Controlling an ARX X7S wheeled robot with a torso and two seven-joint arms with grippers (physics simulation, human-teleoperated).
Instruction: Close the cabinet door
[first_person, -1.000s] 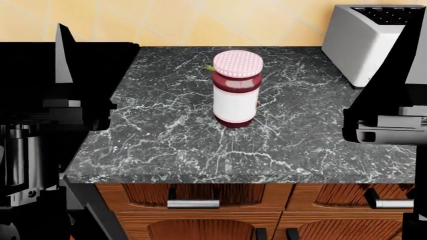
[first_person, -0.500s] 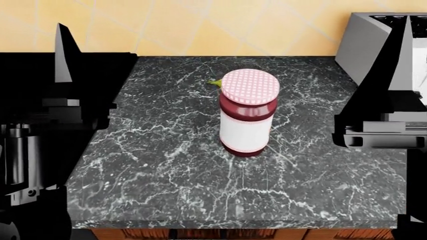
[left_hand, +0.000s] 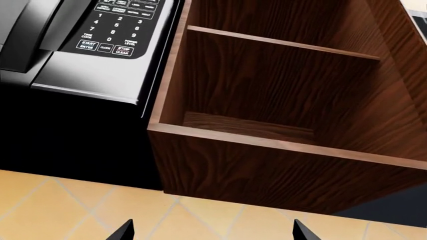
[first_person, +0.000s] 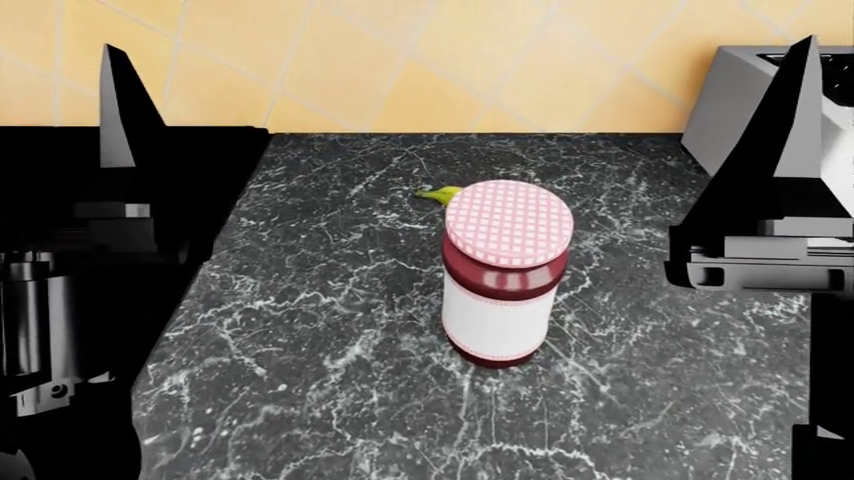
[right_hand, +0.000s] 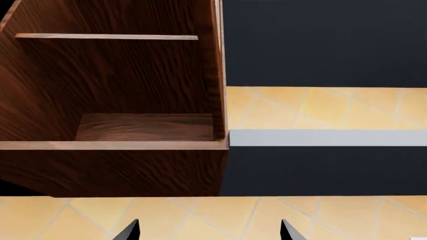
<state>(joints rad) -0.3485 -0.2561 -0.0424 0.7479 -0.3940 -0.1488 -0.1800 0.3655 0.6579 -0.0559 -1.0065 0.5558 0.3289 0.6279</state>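
The wall cabinet (left_hand: 267, 165) is dark wood and stands open above the tiled wall, one shelf (left_hand: 280, 44) showing inside. The right wrist view shows the same open cabinet (right_hand: 113, 170) from below, with its shelf (right_hand: 107, 36). I cannot make out the cabinet door in any view. My left gripper (left_hand: 212, 233) is open and points up at the cabinet's underside, with nothing between its fingers. My right gripper (right_hand: 210, 233) is open too, below the cabinet's right corner. In the head view a left finger (first_person: 118, 105) and a right finger (first_person: 794, 120) stand raised at both sides.
A microwave (left_hand: 87, 45) hangs left of the cabinet. On the marble counter (first_person: 334, 330) stands a jar (first_person: 505, 275) with a pink checked lid, a small green item (first_person: 438, 193) behind it. A toaster (first_person: 741, 90) sits at the back right.
The head view has shifted: the jar and counter sit lower and nearer in frame, and the lower drawers have dropped out of view. Both raised grippers hold about the same place.
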